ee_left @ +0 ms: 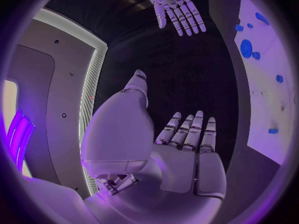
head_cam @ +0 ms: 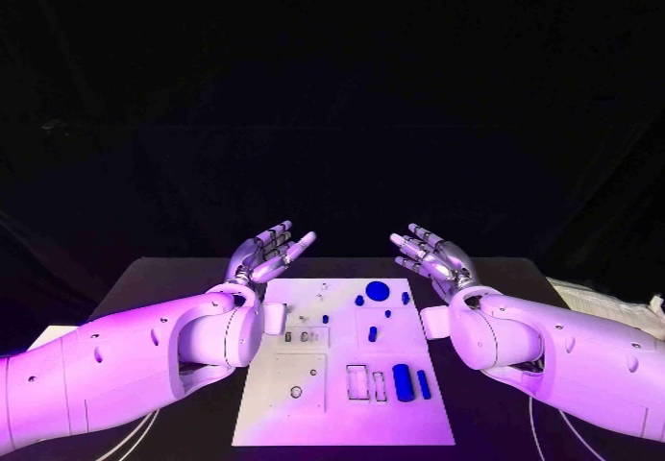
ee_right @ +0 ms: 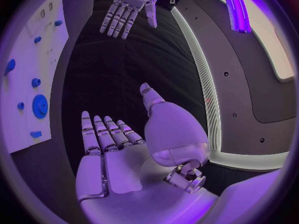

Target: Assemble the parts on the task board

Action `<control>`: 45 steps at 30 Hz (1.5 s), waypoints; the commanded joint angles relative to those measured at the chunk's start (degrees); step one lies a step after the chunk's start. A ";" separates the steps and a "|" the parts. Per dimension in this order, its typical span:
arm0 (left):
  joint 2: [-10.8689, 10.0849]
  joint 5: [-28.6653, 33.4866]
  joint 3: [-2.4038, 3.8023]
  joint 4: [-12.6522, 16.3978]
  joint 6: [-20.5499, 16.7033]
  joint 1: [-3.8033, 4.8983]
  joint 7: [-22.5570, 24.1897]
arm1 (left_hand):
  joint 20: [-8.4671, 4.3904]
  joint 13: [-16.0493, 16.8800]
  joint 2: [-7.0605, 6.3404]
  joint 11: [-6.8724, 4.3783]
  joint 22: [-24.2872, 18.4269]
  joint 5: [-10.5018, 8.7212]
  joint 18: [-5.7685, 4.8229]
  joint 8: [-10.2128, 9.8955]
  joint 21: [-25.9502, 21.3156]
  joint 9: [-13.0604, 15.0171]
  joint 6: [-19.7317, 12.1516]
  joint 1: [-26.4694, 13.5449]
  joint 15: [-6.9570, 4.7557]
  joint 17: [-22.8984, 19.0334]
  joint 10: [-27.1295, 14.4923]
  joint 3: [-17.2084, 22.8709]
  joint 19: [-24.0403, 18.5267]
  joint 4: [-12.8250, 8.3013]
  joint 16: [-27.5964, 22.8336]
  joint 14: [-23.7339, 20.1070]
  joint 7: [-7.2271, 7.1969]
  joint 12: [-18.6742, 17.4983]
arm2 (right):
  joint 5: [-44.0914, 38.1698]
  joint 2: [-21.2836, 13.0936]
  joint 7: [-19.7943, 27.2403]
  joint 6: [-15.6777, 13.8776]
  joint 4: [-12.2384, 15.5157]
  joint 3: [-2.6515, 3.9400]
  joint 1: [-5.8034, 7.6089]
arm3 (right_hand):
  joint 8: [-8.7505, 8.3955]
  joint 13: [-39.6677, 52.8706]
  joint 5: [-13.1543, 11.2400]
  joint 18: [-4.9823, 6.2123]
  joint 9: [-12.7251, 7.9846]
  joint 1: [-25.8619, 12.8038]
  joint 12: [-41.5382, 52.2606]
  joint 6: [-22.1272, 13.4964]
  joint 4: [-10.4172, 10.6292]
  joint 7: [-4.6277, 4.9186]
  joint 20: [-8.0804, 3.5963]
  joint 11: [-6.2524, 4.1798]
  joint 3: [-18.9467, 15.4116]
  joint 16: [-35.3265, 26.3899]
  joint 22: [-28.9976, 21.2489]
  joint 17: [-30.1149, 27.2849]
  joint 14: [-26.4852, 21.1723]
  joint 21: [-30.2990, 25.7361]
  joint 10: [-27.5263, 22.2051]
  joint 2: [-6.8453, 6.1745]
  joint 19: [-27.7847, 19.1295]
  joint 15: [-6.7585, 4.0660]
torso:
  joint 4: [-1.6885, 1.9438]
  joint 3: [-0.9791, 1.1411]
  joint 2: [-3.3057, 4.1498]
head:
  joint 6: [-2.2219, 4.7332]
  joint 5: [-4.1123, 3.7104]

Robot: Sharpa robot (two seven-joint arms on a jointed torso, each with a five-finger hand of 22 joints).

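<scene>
The white task board (head_cam: 278, 408) lies in the middle of the black table. On it are a blue round disc (head_cam: 377, 289), a short blue peg (head_cam: 372, 333), a thick blue bar (head_cam: 402, 381) and a thin blue bar (head_cam: 423, 384). My left hand (head_cam: 269, 253) hovers past the board's far left corner, fingers straight and spread, holding nothing. My right hand (head_cam: 431, 254) mirrors it past the far right corner, also empty. The left wrist view shows the left hand (ee_left: 187, 134) flat, with the right hand (ee_left: 176, 7) opposite and the board (ee_left: 271, 84). The right wrist view shows the right hand (ee_right: 109, 134) and the disc (ee_right: 40, 106).
Small blue pieces (head_cam: 359, 301) sit near the disc on the board's far part. Rectangular slots (head_cam: 357, 382) and a small ring (head_cam: 295, 392) mark the board's near part. A pale cloth-like thing (head_cam: 610, 303) lies at the table's right edge.
</scene>
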 commanded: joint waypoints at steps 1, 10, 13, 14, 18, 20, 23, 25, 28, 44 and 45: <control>0.13 0.80 0.03 0.14 3.09 0.11 -0.10 | 0.92 0.22 -0.02 0.96 0.33 0.28 1.65 0.43 0.69 0.16 1.45 3.33 0.71 0.48 2.00 0.43 1.73 0.89 0.88 3.65 6.15 0.48 | -6.53 -0.18 -4.39 11.88 -0.21 0.28 -0.38 | 0.85 0.63 -0.25 1.74 0.61 6.05 1.15 6.13 -3.05 8.09 0.51 0.05 1.39 0.93 0.90 0.61 7.36 1.71 8.21 0.61 5.98 -0.13 | 0.01 -0.03 -0.03 | -0.01 -0.01; -0.63 0.78 0.17 -0.41 4.51 0.19 2.19 | 0.80 1.55 5.80 1.69 3.51 -0.63 2.26 3.43 7.17 1.64 18.31 5.41 0.43 2.31 20.45 4.43 22.29 0.14 4.99 22.21 5.26 3.09 | -25.17 -0.64 -3.11 10.93 -4.48 1.36 -0.70 | 3.40 1.78 -0.71 5.83 2.05 11.42 4.67 26.79 -8.46 6.54 0.44 -1.78 3.66 4.34 2.58 1.94 33.99 6.69 33.93 0.06 20.72 -2.50 | 0.32 -0.06 0.48 | -1.02 -0.11; -1.13 0.77 0.20 -0.19 5.44 0.29 2.54 | 0.20 2.39 7.17 -0.25 4.98 -0.91 3.82 5.29 11.15 2.41 27.51 5.91 -1.77 3.03 32.47 4.49 31.26 -0.56 7.39 29.01 5.31 5.52 | -30.35 -0.89 -2.97 9.67 -4.86 1.74 -0.50 | 3.15 1.68 -0.54 6.30 1.97 11.73 4.09 29.88 -9.23 6.31 0.41 -2.16 4.32 3.91 2.49 1.88 35.93 7.23 35.68 -0.13 22.11 -2.98 | 0.71 -0.11 0.94 | -1.25 -0.58; -1.38 0.77 0.21 -0.01 5.75 0.33 2.60 | -0.15 2.39 7.55 -0.76 5.32 -0.94 4.14 5.66 12.22 2.49 29.23 6.01 -2.39 3.18 34.35 4.35 33.59 -0.86 7.92 30.92 5.06 5.98 | -32.22 -0.94 -2.96 9.26 -4.97 1.88 -0.36 | 3.09 1.68 -0.64 6.41 1.99 11.71 3.92 30.91 -9.39 6.16 0.36 -2.33 4.48 3.83 2.46 1.88 36.58 7.41 36.22 -0.22 22.57 -3.13 | 0.80 -0.11 1.21 | -1.11 -0.70; -2.45 0.70 0.28 0.86 7.16 0.53 2.39 | -1.66 2.25 8.59 -2.12 5.65 -0.93 4.25 6.16 14.10 2.33 32.87 6.12 -3.95 3.77 39.22 3.59 38.59 -1.78 9.01 36.22 4.01 6.52 | -37.30 -0.99 -3.13 8.08 -5.23 2.36 0.28 | 2.69 1.65 -0.77 6.61 2.02 11.60 3.17 33.90 -9.90 5.74 0.13 -2.74 5.21 3.47 2.34 1.88 38.87 8.00 37.89 -0.44 24.20 -3.71 | 1.02 -0.24 2.07 | -1.13 -1.51; -3.01 0.32 0.39 1.46 7.75 0.66 2.23 | -2.31 2.19 9.09 -2.73 5.63 -0.89 4.31 6.14 14.64 2.17 34.21 6.16 -4.70 4.29 41.06 3.20 40.48 -2.17 9.20 38.30 3.51 6.41 | -39.51 -1.03 -3.41 7.60 -5.27 2.61 0.53 | 2.53 1.64 -0.69 6.66 2.08 11.55 2.82 35.60 -10.21 5.63 -0.12 -2.94 5.73 3.34 2.31 1.88 40.15 8.41 38.82 -0.52 25.26 -4.00 | 1.16 -0.38 2.53 | -1.19 -1.93; -4.16 -0.16 0.73 3.08 8.49 0.81 1.83 | -3.02 2.32 9.58 -3.55 5.47 -0.94 4.34 6.15 15.01 2.14 36.09 6.32 -5.52 5.14 43.74 2.73 42.32 -2.67 9.32 40.69 2.78 6.38 | -44.47 -1.11 -4.58 6.49 -5.21 3.27 0.88 | 3.18 1.69 -1.12 6.66 2.45 12.42 3.12 40.46 -11.80 4.77 -1.91 -4.06 7.25 4.17 3.20 2.11 44.24 11.09 42.27 -1.06 30.17 -5.53 | 1.43 -0.68 3.56 | -0.75 -2.22; -4.98 -0.42 0.90 4.55 9.00 0.98 1.50 | -3.36 2.35 9.82 -3.88 5.41 -0.93 4.34 6.11 15.17 2.14 36.83 6.59 -5.86 5.54 44.75 2.69 43.06 -2.95 9.33 41.58 2.44 6.28 | -48.93 -1.16 -6.34 5.77 -5.05 3.83 1.14 | 3.72 1.72 -1.24 6.39 2.61 13.51 3.57 42.80 -12.76 3.94 -3.82 -5.17 8.36 5.14 4.42 2.39 47.77 13.90 45.40 -1.49 34.07 -7.08 | 1.66 -0.94 4.34 | -0.56 -2.40; -5.72 -0.63 1.05 6.26 9.56 1.22 1.08 | -3.59 2.30 9.90 -4.05 5.33 -0.92 4.32 5.87 15.25 2.08 37.20 6.89 -6.06 5.91 45.34 2.63 43.61 -3.26 9.25 42.22 2.33 5.96 | -54.32 -1.31 -9.70 5.56 -4.67 4.52 1.47 | 3.91 1.69 -0.32 6.51 2.62 14.48 3.57 44.69 -12.97 3.42 -6.06 -6.13 8.61 5.92 6.45 2.68 51.20 17.76 48.14 -2.59 37.32 -8.44 | 2.13 -1.26 5.17 | -0.54 -2.83; -7.34 4.06 1.33 11.53 13.69 1.82 -0.56 | -3.69 2.05 9.60 -3.73 4.89 -0.36 4.17 4.57 14.94 1.78 36.97 6.53 -5.96 6.82 45.20 1.97 44.07 -3.66 8.39 42.61 2.71 4.32 | -85.82 0.01 -29.27 19.09 -3.56 6.20 4.32 | 2.48 1.72 1.05 6.47 2.36 9.85 1.91 48.07 -9.69 0.21 -10.82 -9.31 6.38 15.21 17.06 9.21 69.96 36.19 52.77 -5.28 45.95 -13.96 | 4.59 -2.45 8.80 | -0.82 -5.32; -7.35 4.17 1.33 11.64 13.80 1.84 -0.57 | -3.69 2.05 9.59 -3.73 4.89 -0.36 4.17 4.57 14.94 1.78 36.97 6.52 -5.96 6.83 45.19 1.96 44.06 -3.67 8.38 42.60 2.71 4.31 | -86.90 0.13 -29.74 19.70 -3.72 6.21 4.45 | 2.36 1.67 1.02 6.62 2.33 9.56 1.81 48.15 -9.49 0.15 -11.29 -10.02 6.47 18.76 18.21 11.18 70.22 38.15 52.42 -5.75 46.84 -13.98 | 4.74 -2.50 8.97 | -0.81 -5.47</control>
